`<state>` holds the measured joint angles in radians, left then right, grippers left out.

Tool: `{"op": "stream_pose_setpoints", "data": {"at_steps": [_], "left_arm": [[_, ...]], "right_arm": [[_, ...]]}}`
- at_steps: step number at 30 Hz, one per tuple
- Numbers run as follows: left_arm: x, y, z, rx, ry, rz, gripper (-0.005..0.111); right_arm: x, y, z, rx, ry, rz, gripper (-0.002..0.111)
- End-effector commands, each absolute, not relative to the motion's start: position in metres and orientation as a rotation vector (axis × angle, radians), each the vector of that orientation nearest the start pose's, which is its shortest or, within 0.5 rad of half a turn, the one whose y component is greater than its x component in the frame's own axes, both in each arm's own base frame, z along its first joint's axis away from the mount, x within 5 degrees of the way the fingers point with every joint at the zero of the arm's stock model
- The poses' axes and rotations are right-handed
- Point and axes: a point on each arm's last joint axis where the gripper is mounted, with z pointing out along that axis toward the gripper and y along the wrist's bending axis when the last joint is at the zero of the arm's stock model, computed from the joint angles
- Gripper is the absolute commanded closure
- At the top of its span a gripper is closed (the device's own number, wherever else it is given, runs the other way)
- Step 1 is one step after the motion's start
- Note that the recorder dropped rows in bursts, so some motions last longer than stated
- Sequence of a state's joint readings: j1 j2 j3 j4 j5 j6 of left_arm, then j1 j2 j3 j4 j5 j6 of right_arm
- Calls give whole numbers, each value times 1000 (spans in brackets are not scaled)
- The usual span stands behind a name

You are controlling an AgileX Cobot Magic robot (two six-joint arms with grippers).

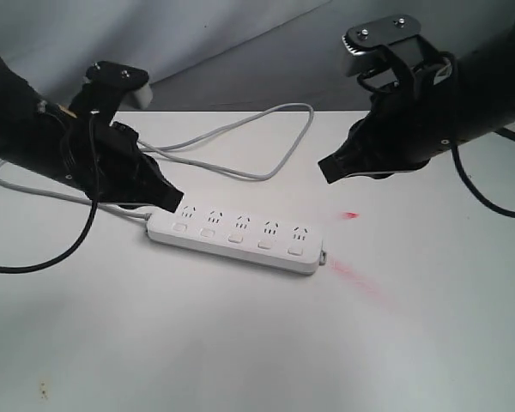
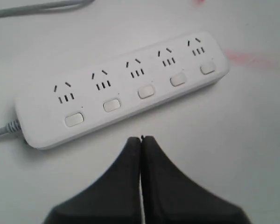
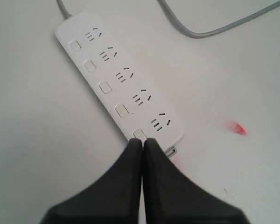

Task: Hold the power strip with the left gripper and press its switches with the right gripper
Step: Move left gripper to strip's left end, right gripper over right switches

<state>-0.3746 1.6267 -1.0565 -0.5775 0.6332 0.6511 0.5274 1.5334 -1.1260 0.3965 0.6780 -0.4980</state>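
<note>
Near ground: white table [image 1: 240, 352], bare from the front edge of the exterior view up to the strip. Wide open room here.

Power strip [image 1: 233, 238] lies flat at mid-table, long axis running slightly down to the right, outlets up. Five switches [image 1: 234, 238] sit in a row along its near long edge, one under each outlet. A faint red streak [image 1: 356, 279] runs across the table from the strip's right end. A small red mark [image 1: 350, 215] lies just beyond that end.

Left gripper [image 1: 173, 202]: fingers pressed together, nothing between them. Its tip is in the air, clear of the strip. In the left wrist view the closed tip [image 2: 141, 140] shows against bare table just off the strip's [image 2: 121, 88] switch-side edge. It does not touch.

Right gripper [image 1: 326, 169]: fingers likewise closed on nothing, hanging apart from the strip, past its right half. In the right wrist view the tip [image 3: 142, 142] lines up with the end switch of the row [image 3: 104, 87].

Farther back: grey cord [image 1: 266, 137] leaves the left end and loops over the table between the two arms. Table's far edge meets a grey backdrop [image 1: 240, 43].
</note>
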Motion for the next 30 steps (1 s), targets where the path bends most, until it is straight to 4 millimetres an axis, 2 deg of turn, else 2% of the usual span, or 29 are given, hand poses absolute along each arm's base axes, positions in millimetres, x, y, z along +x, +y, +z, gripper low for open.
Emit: {"op": "stream_pose_setpoints", "data": {"at_steps": [1,7,12,15,17,21,25,28,30], "left_arm": [[308,-141,217,802,2502,-490,107],[328,-127,222,749,2483,-426,107],[346,-126,224,911,2460,-290,107],[362,-125,213,1093,2504,-185,107],[374,-128,201,1141,2518,-151,107],[378,-156,174,1306,2498,-153,107],[377,-168,155,1416,2481,-78,107],[382,-163,149,1377,2503,41,107],[383,-162,149,1371,2501,50,107]], "right_arm": [[279,187,264,-1005,2370,439,108],[292,193,243,-1008,2422,430,108],[299,196,222,-1023,2462,417,108],[303,200,213,-1054,2513,430,108],[309,206,217,-1050,2562,472,108],[318,213,228,-1029,2586,501,108],[322,215,214,-1037,2621,495,108],[326,217,193,-1049,2670,488,108],[329,218,183,-1043,2683,482,108]]}}
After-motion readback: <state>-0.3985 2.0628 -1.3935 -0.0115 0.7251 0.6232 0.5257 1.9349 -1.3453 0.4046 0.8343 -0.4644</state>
